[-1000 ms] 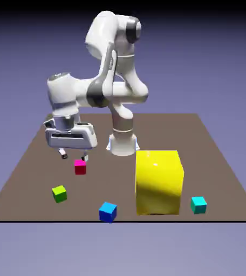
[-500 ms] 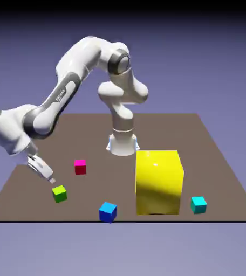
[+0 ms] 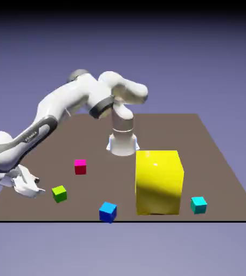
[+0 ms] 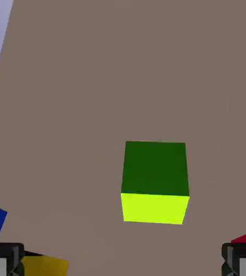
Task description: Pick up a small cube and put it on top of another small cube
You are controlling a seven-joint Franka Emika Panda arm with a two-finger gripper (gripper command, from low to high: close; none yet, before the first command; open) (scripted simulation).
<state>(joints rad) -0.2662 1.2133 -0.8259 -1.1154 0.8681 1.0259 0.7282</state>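
A flat brown table point(image 3: 211, 161) sits before a plain blue-violet backdrop. Everything on it is smooth and sharp-edged: a big yellow block point(image 3: 158, 182), a magenta cube point(image 3: 80, 166), a blue cube point(image 3: 108, 212), a teal cube point(image 3: 198, 205) and the green cube point(image 3: 59, 193). The green cube rests flat on the table, at about seven o'clock from the magenta one, equal-sided with no long axis, one corner edge turned toward the front. The gripper point(image 3: 30, 188) hangs low just beside it at nine o'clock, jaws wide apart and empty. In the hand view the green cube point(image 4: 155, 182) lies ahead between the fingertips point(image 4: 3, 257), untouched.
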